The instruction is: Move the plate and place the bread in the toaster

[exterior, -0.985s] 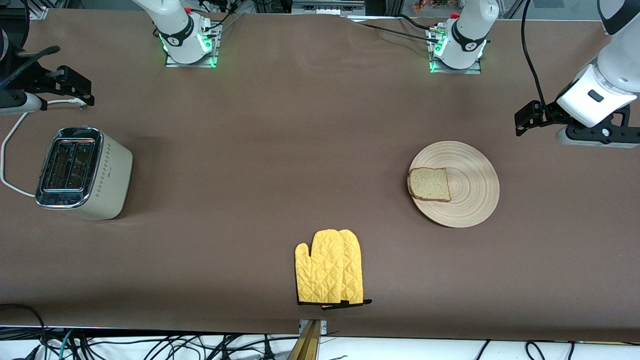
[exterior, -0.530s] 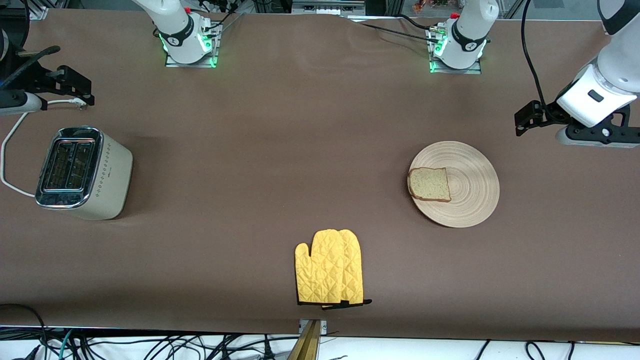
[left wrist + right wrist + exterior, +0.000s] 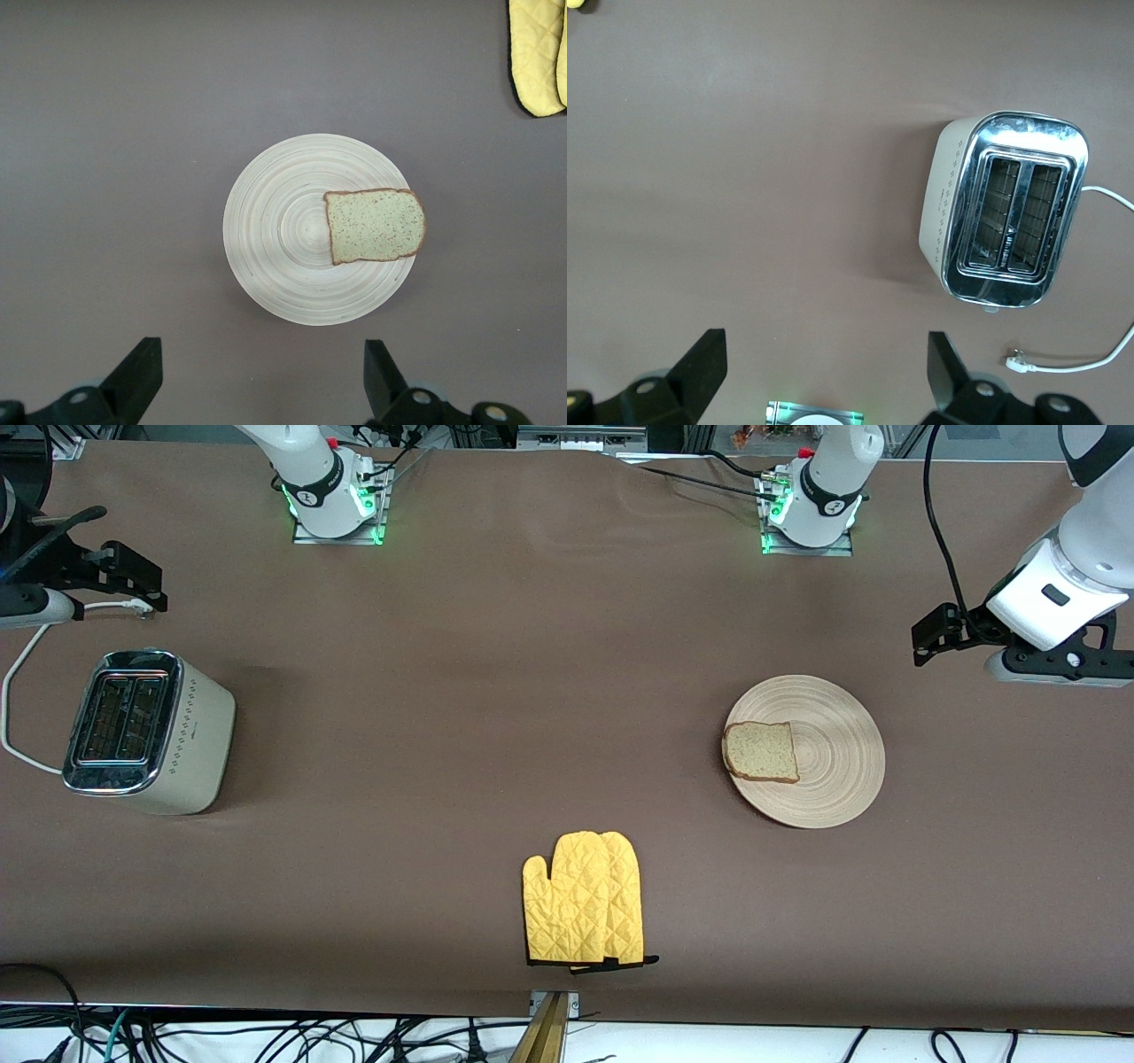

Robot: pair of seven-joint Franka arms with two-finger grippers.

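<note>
Both arms raised, fingers point(image 3: 133, 376) spread.

Open counter point(image 3: 496, 691) spans the whole stretch between the toaster point(image 3: 146, 731), at the right arm's end, and the plate point(image 3: 804, 750), at the left arm's end. The only obstacle between them is the yellow oven mitt point(image 3: 582, 899), lying flat in the lower centre of the front view, nearer the camera than both. Toaster slots face upward, uncovered. The bread point(image 3: 760, 751) lies on the plate rim toward the toaster, exposed from above. The toaster's white cord point(image 3: 18, 691) trails on the counter at the frame's left edge.
</note>
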